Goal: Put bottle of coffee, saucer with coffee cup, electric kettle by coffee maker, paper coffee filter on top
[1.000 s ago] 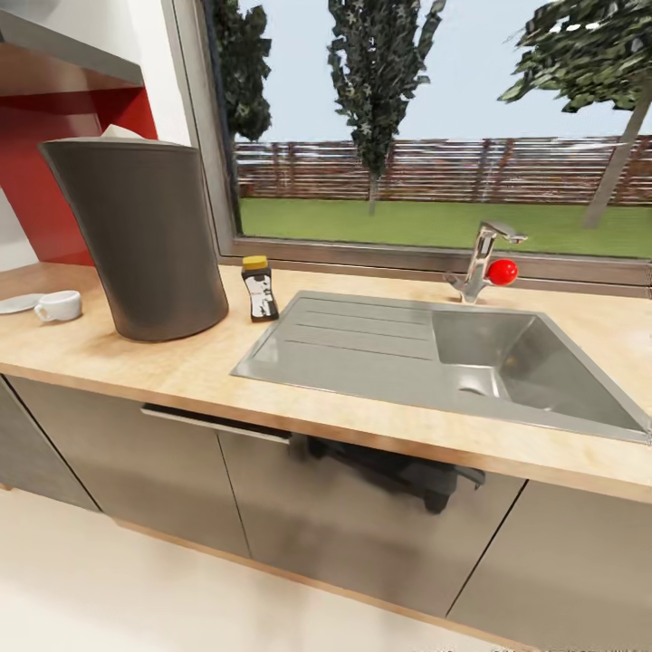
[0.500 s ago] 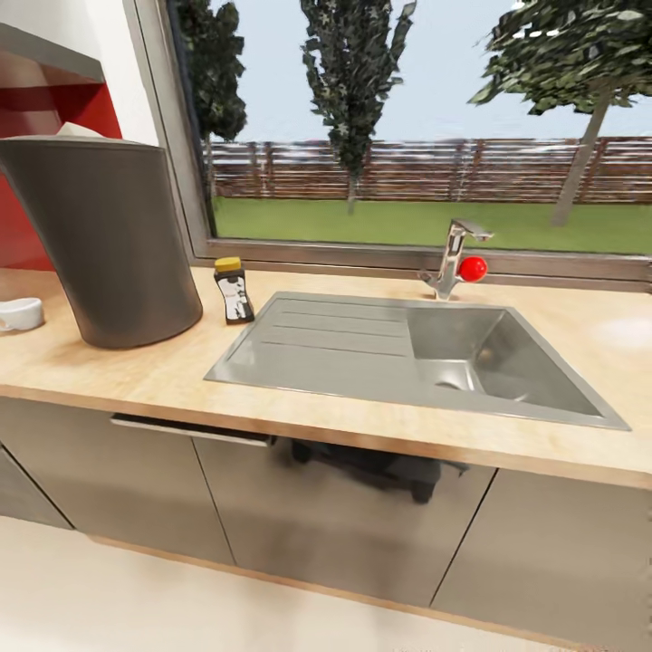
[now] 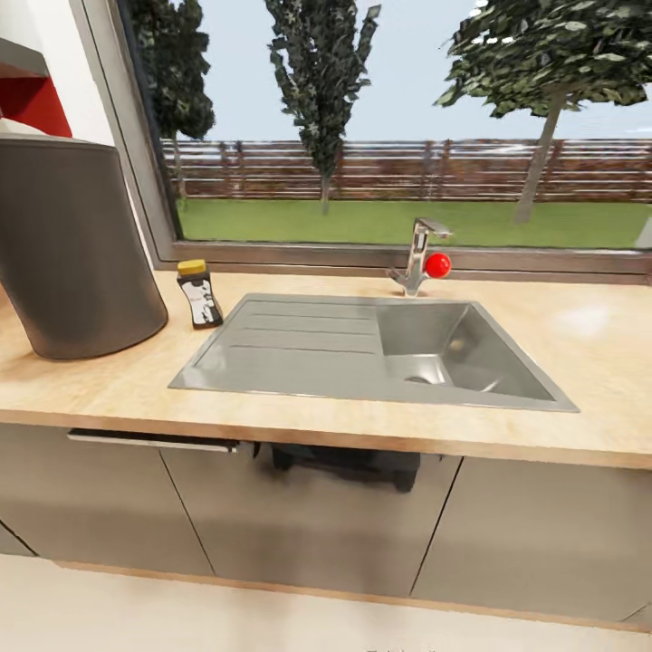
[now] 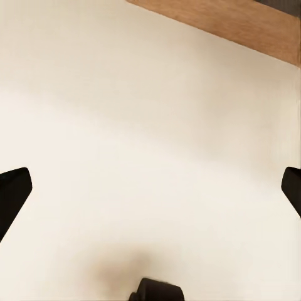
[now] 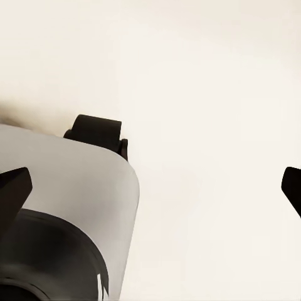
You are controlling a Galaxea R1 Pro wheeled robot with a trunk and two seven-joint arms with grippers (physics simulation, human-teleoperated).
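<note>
Below both spread, empty grippers, left (image 4: 150,188) and right (image 5: 150,188), lies pale floor (image 4: 157,125); on the kitchen countertop (image 3: 299,412), the bottle of coffee (image 3: 199,293) stands beside the coffee maker (image 3: 68,249).

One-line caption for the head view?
Coffee maker and bottle of coffee on the kitchen countertop beside the sink.

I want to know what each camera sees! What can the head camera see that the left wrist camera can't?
The head view has the countertop with the coffee maker, the coffee bottle beside it, a sink and a tap under a window with trees. The left wrist view has the left gripper, open and holding nothing, aimed at the pale floor by a wooden strip. Both views have that pale floor.
</note>
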